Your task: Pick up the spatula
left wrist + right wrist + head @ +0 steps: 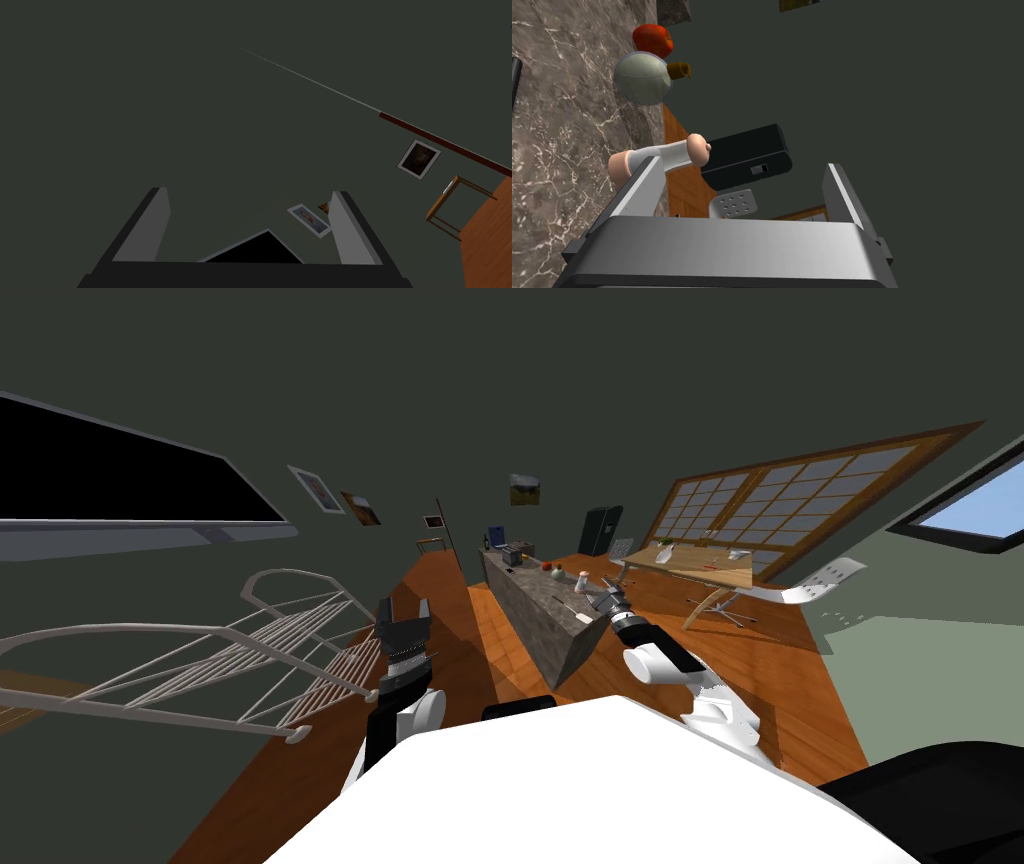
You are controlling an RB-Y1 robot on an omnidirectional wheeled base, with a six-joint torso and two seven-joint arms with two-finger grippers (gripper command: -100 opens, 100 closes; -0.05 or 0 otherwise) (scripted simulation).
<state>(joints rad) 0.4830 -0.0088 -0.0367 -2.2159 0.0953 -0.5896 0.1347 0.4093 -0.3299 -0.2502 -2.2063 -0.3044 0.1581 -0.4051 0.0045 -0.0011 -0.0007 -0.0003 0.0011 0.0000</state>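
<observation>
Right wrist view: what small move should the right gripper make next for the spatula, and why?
Probably swing the right gripper over the marble counter. Its open fingers point past the counter's edge, near the white shaker, while a thin dark thing, perhaps the spatula, lies farther in on the counter.

Dark bar (515, 80) on marble counter (557, 150) cut off by picture edge; pale shaker (677, 152) partly behind right hand (744, 165).

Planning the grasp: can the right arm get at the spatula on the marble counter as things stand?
Probably yes: the right gripper hovers open at the counter's near end, close beside the spatula, with nothing between them.
</observation>
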